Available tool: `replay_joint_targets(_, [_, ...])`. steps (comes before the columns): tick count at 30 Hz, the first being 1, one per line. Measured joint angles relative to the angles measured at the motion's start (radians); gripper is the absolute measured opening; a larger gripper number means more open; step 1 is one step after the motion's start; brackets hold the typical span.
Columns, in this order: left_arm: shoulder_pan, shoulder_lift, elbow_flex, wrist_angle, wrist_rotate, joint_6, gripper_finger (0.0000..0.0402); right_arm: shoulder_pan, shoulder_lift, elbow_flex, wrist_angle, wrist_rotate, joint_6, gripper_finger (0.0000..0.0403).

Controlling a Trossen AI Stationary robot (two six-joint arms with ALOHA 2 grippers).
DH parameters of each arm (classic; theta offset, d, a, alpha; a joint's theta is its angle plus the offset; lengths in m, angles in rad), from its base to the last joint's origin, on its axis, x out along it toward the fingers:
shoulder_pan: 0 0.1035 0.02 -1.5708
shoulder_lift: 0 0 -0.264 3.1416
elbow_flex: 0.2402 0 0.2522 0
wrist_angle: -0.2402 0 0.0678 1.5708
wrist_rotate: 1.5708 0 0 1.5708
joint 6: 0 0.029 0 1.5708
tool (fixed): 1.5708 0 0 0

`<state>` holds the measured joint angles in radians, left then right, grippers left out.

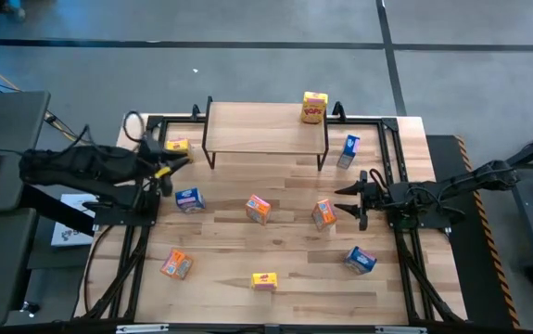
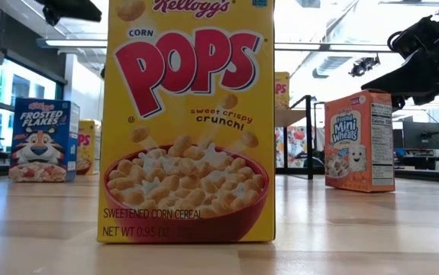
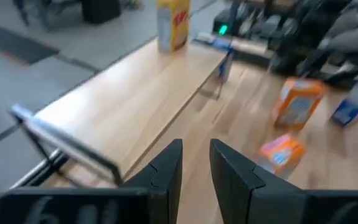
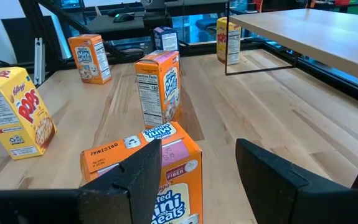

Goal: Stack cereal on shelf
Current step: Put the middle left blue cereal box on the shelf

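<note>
With one yellow box [image 1: 314, 108] standing on the shelf [image 1: 266, 127] at 12 o'clock, the part-open, empty right end effector [image 1: 348, 200] should straddle the orange box [image 1: 323, 213] toward 9 o'clock squarely before closing; the left end effector [image 1: 181, 163] is moving, part-open, empty.

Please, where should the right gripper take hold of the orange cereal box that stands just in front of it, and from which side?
Grip the orange box near its top, with the jaws across its thin depth, on the two broad printed faces. It stands upright and apart from the other boxes, so probably approach from the side of the right gripper, which faces it with open jaws.
</note>
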<state>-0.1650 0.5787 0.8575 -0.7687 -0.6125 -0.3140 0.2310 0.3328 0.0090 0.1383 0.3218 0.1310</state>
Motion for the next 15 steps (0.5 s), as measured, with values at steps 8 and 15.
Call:
replay_joint_targets(8, [0.000,0.129,0.001,-0.183,0.031,-0.180,0.0072,0.000,0.000,0.000,0.000,0.000,0.000,0.0197])
replay_joint_targets(15, [0.000,0.225,0.001,-0.256,0.039,-0.336,0.0072,0.000,0.000,0.000,0.000,0.000,0.000,0.0197])
